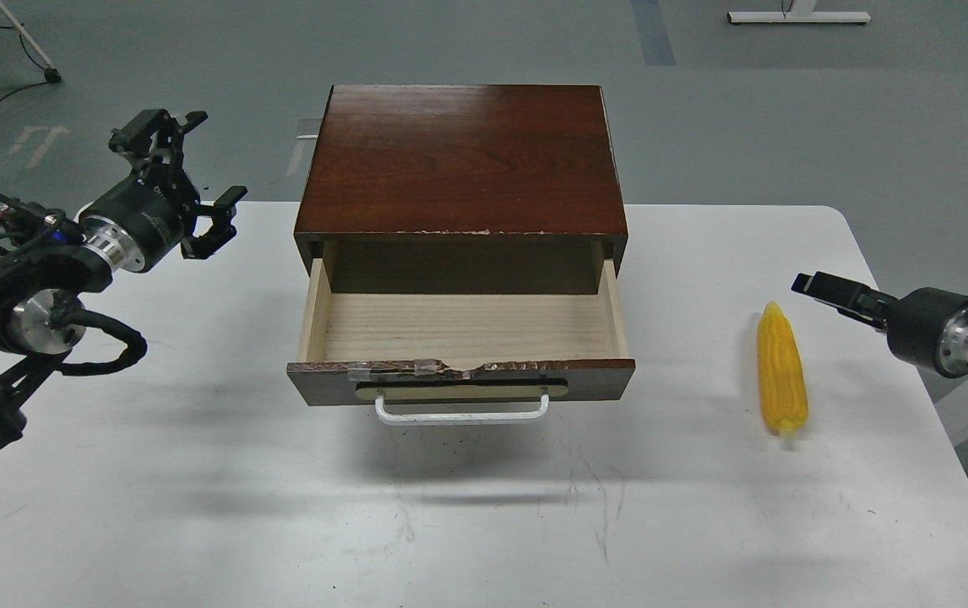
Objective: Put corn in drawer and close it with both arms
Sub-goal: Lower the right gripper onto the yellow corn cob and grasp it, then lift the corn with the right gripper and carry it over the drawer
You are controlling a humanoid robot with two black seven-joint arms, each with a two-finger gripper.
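- Jaws: left gripper (188,181) stands spread wide and holds nothing, raised over the table's left side; right gripper (818,285) appears side-on and dark, holding nothing, and whether its jaws are open or closed cannot be told
- Table (197,507): white, scuffed surface nearest the viewpoint
- Drawer (460,380): pulled out toward the viewpoint, white bar handle (462,412) on its dark front, chipped and taped top edge, pale wood interior exposed
- Corn (781,370): lies flat on the table, well right of the drawer, pointed tip facing away; the right gripper hovers just beyond it, not touching
- Cabinet (460,160): red-brown, glossy top, behind the drawer
- Floor (788,110): grey, farthest back
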